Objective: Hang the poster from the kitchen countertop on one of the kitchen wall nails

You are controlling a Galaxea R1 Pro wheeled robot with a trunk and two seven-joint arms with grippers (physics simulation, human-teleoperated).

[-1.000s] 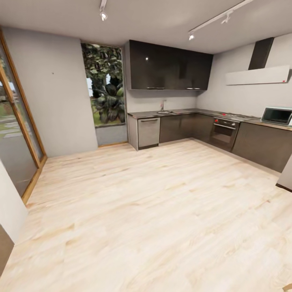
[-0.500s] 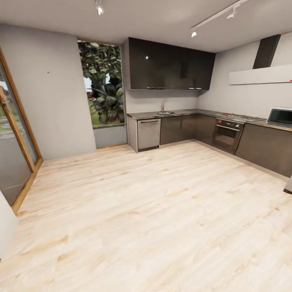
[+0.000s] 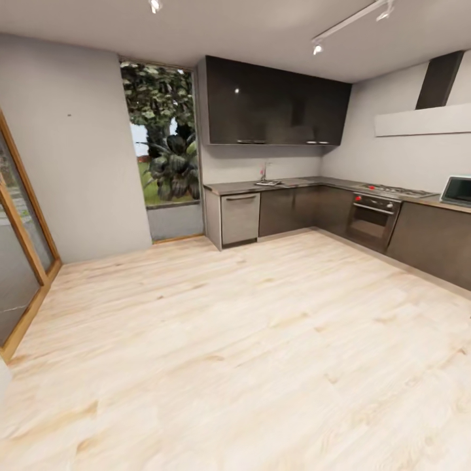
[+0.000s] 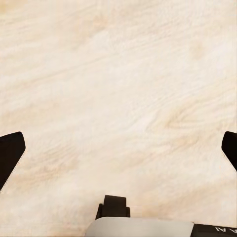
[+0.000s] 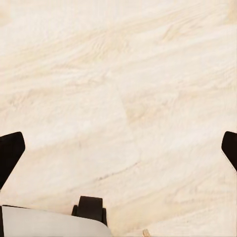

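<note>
The kitchen countertop (image 3: 307, 184) runs in an L along the far and right walls, with a tap (image 3: 264, 171) over its sink. A tiny dark wall nail (image 3: 69, 115) dots the light grey wall at the far left. The poster is out of view. In the left wrist view, my left gripper (image 4: 118, 153) hangs open above bare wooden floor, its dark fingertips (image 4: 10, 152) far apart. My right gripper (image 5: 118, 153) is open in the same way over the floor, nothing between its fingers (image 5: 10, 150).
A wide stretch of light wood floor (image 3: 248, 340) lies between me and the kitchen. A wood-framed glass door (image 3: 23, 248) stands at the left, a tall window (image 3: 162, 137) beside the dark upper cabinets (image 3: 275, 104). Oven (image 3: 371, 219) and microwave (image 3: 458, 191) sit at the right.
The whole head view has shifted as the camera moved forward into the room; the kitchen looks slightly nearer and the white panel at lower left has left the picture.
</note>
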